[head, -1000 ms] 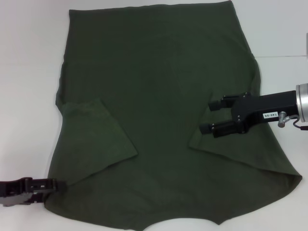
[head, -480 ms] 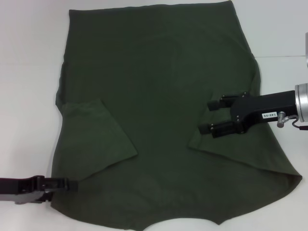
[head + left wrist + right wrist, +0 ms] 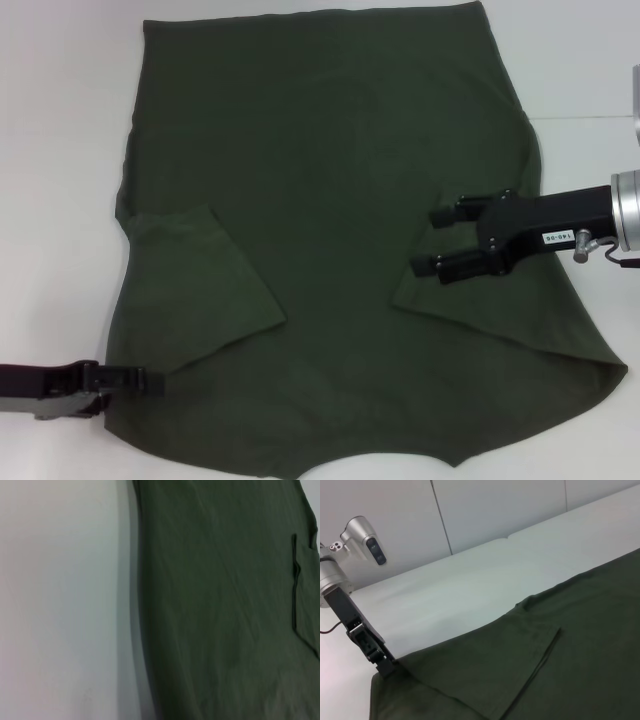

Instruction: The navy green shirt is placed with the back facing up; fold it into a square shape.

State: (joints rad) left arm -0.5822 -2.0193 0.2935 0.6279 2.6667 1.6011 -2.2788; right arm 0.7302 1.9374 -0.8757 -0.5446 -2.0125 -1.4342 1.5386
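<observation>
Both sleeves folded in; the body folds are not yet made.

The navy green shirt [image 3: 340, 240] lies flat on the white desk [image 3: 60, 150], plain side up. The left end effector [image 3: 125, 380] touches its near-left edge; I cannot tell its grip. The right end effector [image 3: 432, 241], released, hovers over the right sleeve fold.

left gripper [image 3: 150, 380] | slid inward onto navy green shirt [image 3: 330, 200] hem | right gripper [image 3: 432, 240] stayed in place
</observation>
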